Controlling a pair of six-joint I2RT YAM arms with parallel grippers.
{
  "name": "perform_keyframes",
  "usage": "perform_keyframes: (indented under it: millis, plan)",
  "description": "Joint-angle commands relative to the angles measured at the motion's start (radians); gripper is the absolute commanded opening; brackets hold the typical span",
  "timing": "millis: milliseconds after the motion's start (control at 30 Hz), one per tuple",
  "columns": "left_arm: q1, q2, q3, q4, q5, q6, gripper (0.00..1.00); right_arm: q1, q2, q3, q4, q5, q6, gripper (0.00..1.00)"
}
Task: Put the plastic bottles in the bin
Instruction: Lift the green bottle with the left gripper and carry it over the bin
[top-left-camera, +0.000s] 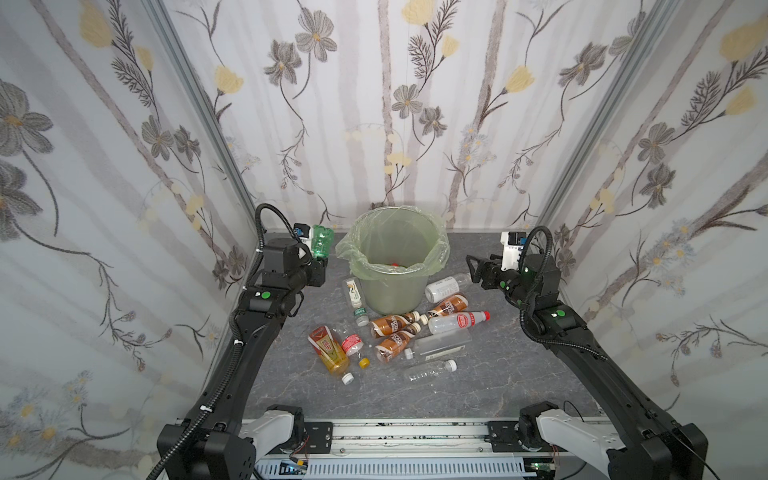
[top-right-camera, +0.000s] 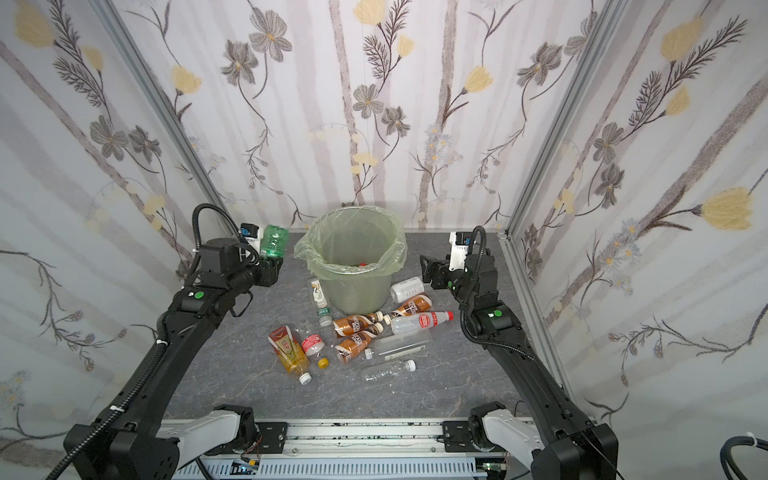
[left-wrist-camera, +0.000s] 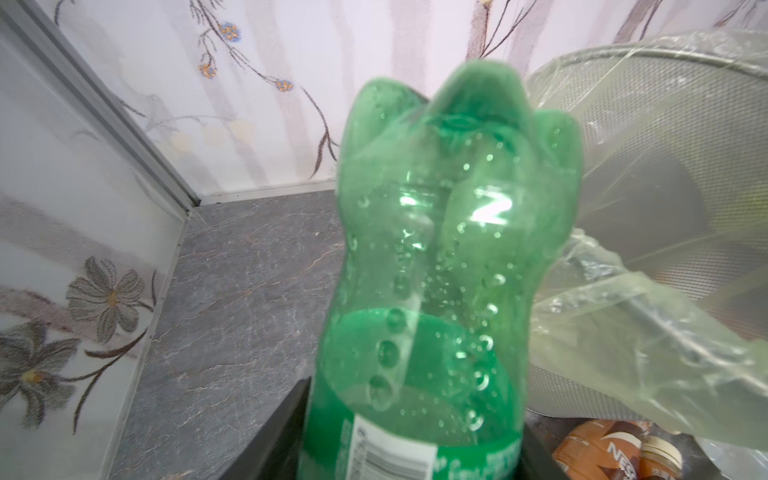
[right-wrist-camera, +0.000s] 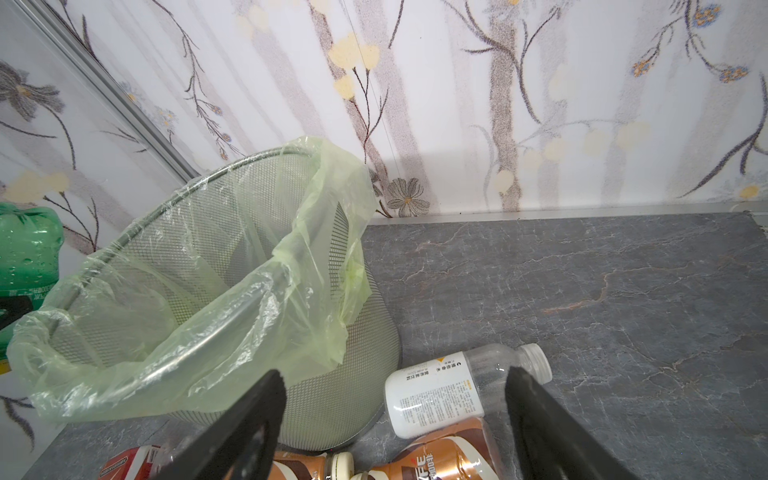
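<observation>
Now the left gripper (top-left-camera: 318, 263), clamped on an upright, base-up green bottle (top-left-camera: 322, 241), holds it just left of the bin (top-left-camera: 390, 297), while the right gripper (top-left-camera: 471, 269) hangs with jaws apart, empty, to the bin's right.

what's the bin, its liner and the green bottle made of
Bin: looks like fine metal mesh, matte grey, with a shiny wire rim. Liner: thin translucent pale-green plastic film, crinkled and glossy. Green bottle: tinted see-through rigid plastic, glossy, droplets inside.

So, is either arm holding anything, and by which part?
The left gripper holds the green bottle near its labelled end, base up; right gripper is open, empty.
</observation>
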Motion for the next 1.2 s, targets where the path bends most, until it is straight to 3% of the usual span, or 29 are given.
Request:
perform_keyframes:
  millis: [0,200,400,500,1167]
  plan:
    - [-0.001,-0.012,0.031,0.016,0.093,-0.038,0.56,0.001,0.0,0.012,0.011,0.004,-0.011,0.84]
    - [0.0,-0.028,0.075,0.02,0.157,-0.054,0.58,0.0,0.007,0.03,0.002,0.003,-0.016,0.84]
    - [-0.009,0.007,0.141,0.065,0.348,-0.134,0.58,0.0,0.007,0.038,0.004,-0.003,-0.007,0.84]
    - [-0.028,0.028,0.184,0.103,0.39,-0.167,0.58,0.0,0.007,0.04,0.007,-0.01,0.004,0.84]
    - [-0.113,0.184,0.257,0.326,0.362,-0.28,0.58,0.001,-0.028,0.013,0.008,-0.016,0.032,0.84]
